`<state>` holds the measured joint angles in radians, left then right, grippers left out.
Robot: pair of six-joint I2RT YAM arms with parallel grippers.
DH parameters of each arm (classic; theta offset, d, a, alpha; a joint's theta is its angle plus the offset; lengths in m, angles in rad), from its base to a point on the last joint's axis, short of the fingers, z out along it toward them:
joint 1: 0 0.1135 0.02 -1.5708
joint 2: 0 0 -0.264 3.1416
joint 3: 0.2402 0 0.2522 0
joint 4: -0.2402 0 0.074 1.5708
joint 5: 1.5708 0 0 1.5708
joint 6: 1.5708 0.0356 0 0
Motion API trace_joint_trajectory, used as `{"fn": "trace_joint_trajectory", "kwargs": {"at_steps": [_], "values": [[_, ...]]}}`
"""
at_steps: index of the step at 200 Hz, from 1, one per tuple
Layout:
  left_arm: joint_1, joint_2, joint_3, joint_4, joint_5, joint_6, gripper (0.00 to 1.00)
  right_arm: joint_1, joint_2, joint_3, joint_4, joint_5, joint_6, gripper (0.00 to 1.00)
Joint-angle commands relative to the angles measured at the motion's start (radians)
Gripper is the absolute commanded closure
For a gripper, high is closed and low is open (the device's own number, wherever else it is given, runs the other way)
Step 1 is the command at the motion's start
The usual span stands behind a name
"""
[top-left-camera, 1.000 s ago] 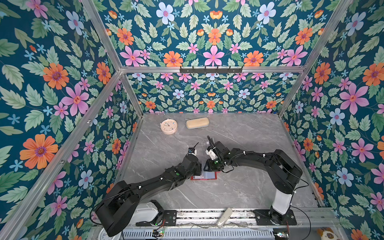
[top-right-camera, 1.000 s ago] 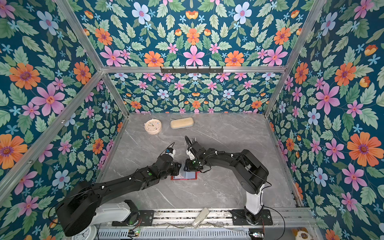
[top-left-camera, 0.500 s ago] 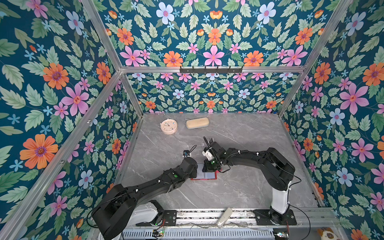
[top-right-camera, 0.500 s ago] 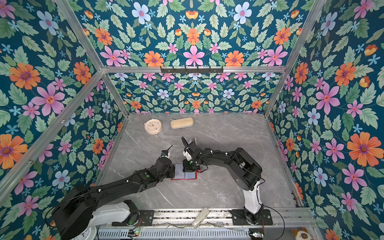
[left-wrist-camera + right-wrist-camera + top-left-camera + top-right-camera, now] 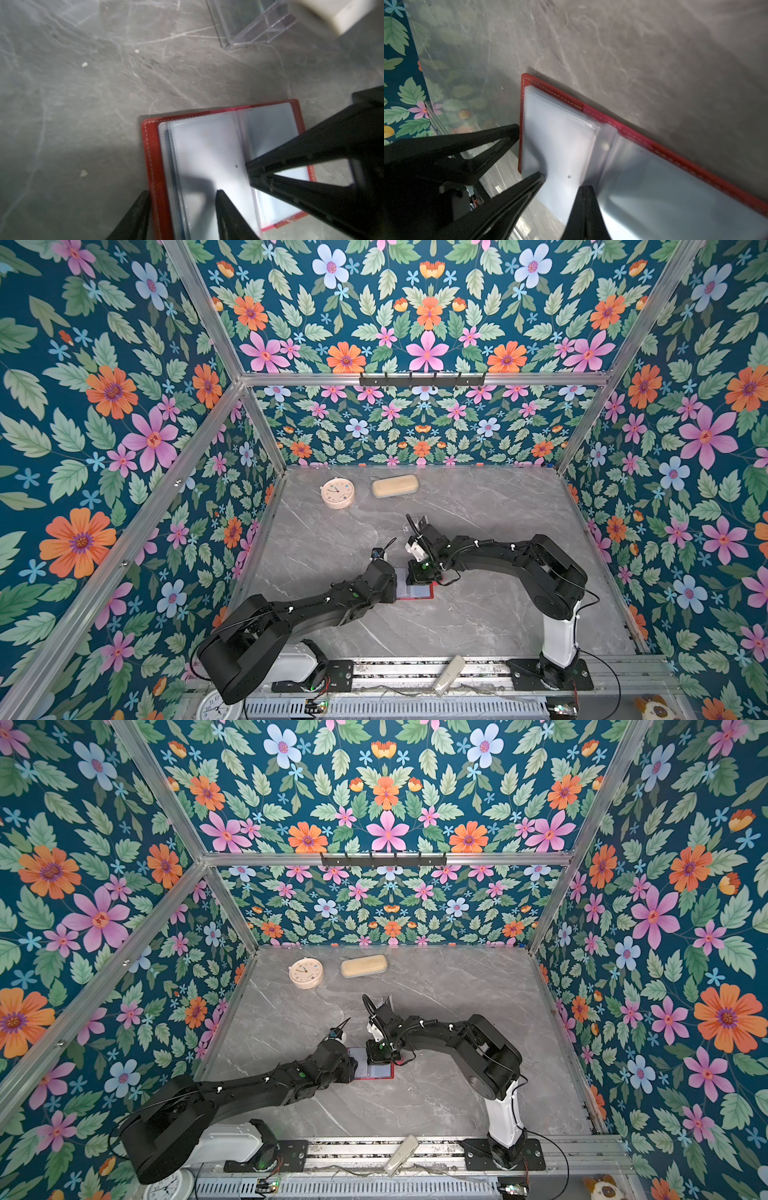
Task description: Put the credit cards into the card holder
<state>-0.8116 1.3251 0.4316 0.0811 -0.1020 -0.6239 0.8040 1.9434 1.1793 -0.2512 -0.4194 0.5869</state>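
Below centre in a top view, the card holder [image 5: 417, 592] showed slick, floppy sleeves [image 5: 207, 149], probably best pinched edgewise; left gripper [image 5: 182, 192] gaped, right gripper [image 5: 249, 174] was closed.

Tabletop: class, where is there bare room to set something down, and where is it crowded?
Free: the right rear of the table, between the beige case and the right wall; the front strip between the card holder and the rail. Crowded: the centre, where the left gripper and right gripper meet over the open card holder.
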Motion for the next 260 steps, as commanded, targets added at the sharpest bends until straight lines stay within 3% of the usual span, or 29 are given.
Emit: {"fn": "trace_joint_trajectory", "kwargs": {"at_steps": [1, 44, 73, 122, 159, 211, 260], "values": [[0.000, 0.022, 0.002, 0.065, 0.064, -0.001, 0.57, 0.001, -0.015, 0.002, -0.048, 0.046, -0.015, 0.95], [0.000, 0.074, 0.015, 0.133, 0.154, -0.013, 0.69, 0.001, -0.039, -0.008, -0.092, 0.108, -0.018, 0.96], [0.000, 0.100, 0.027, 0.161, 0.209, -0.021, 0.71, 0.001, -0.051, -0.014, -0.132, 0.167, -0.016, 0.95], [0.000, 0.093, 0.032, 0.171, 0.281, -0.032, 0.71, 0.001, -0.063, -0.014, -0.205, 0.278, -0.026, 0.93], [0.000, 0.082, 0.037, 0.167, 0.334, -0.029, 0.65, 0.001, -0.097, -0.020, -0.216, 0.285, -0.038, 0.87], [0.000, 0.033, 0.097, 0.060, 0.227, 0.011, 0.60, 0.001, -0.184, -0.038, -0.215, 0.291, -0.042, 0.75], [0.008, 0.022, 0.206, -0.056, 0.052, 0.050, 0.55, -0.044, -0.238, -0.038, -0.229, 0.316, -0.060, 0.73]]}}
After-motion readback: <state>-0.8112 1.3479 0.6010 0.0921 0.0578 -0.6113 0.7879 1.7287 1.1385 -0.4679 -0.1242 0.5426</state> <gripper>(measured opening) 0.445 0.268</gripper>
